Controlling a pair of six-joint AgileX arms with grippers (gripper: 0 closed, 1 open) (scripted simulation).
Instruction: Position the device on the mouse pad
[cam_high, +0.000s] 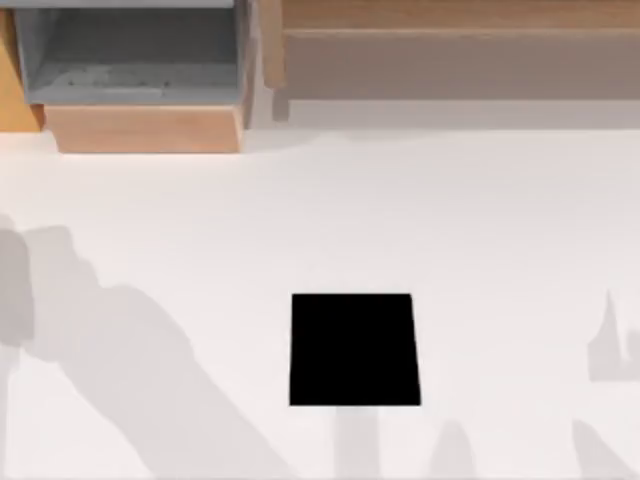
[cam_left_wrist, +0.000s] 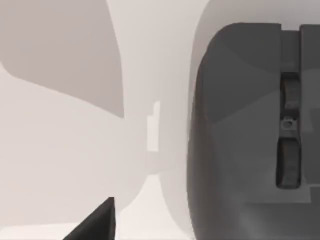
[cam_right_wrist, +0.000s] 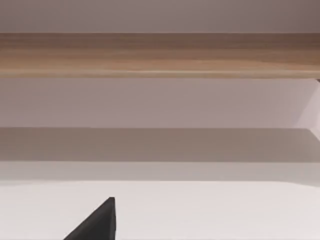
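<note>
The mouse pad (cam_high: 354, 349) lies flat on the white table (cam_high: 450, 220), bare, a little right of the middle and toward the near edge in the top view. The device shows in the left wrist view: a dark grey computer mouse (cam_left_wrist: 250, 135) with a scroll wheel (cam_left_wrist: 289, 132) set in a slot, seen close up on the white surface. Where it sits relative to the pad I cannot tell, since no picture holds both.

By its look the mouse is a light, rigid plastic shell with a smooth, rounded back, likely slippery under hard fingers. I judge the flatter side flanks, across the narrow width, to be the place to pinch it, low enough that it does not squirt out.

Much is cut off. The mouse runs past the frame edge, so its full outline is hidden. Of each gripper only a dark fingertip corner shows, left (cam_left_wrist: 97, 222) and right (cam_right_wrist: 97, 222), so whether either hand is spread, closed or holding something I cannot tell. The right wrist view faces a wooden shelf (cam_right_wrist: 160, 55) at the back of the table
</note>
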